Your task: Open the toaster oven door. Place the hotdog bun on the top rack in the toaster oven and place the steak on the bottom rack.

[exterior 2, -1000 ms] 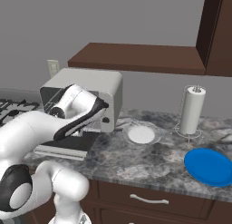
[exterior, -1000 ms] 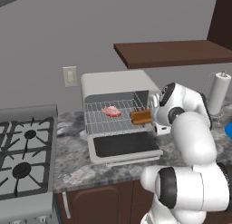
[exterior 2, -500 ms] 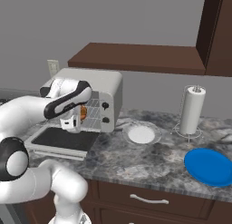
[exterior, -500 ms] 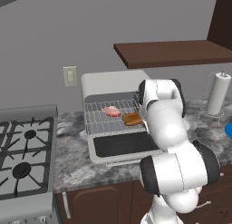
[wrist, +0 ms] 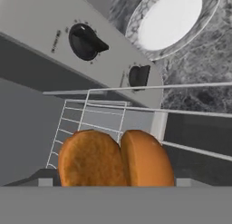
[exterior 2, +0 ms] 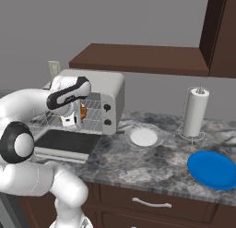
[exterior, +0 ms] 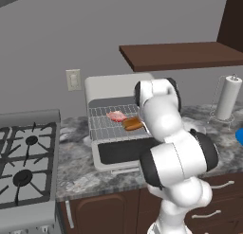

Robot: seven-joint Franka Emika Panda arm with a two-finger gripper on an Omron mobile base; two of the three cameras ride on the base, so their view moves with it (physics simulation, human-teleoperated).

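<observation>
The toaster oven (exterior: 109, 88) stands on the counter with its door (exterior: 128, 152) dropped flat open. A wire rack (exterior: 102, 129) is pulled out over the door. The pink steak (exterior: 116, 116) lies on that rack, left of the hotdog bun (exterior: 133, 123). My arm crosses the oven front, and my gripper (exterior 2: 73, 121) is down at the oven opening, holding the bun (exterior 2: 83, 111). In the hand view the bun (wrist: 115, 157) fills the gap between my fingertips, just above the rack's wires (wrist: 90, 121). I cannot tell which rack is under it.
A white dish (exterior 2: 144, 136) sits right of the oven, under its two dark knobs (wrist: 86, 41). Farther right are a paper towel roll (exterior 2: 194, 112) and a blue plate (exterior 2: 214, 169). The stove (exterior: 26, 157) is on the left, and a brown shelf (exterior: 180, 55) hangs above.
My arm has swung left across the oven front, carrying the bun left and slightly down over the rack. The steak has stayed in place.
</observation>
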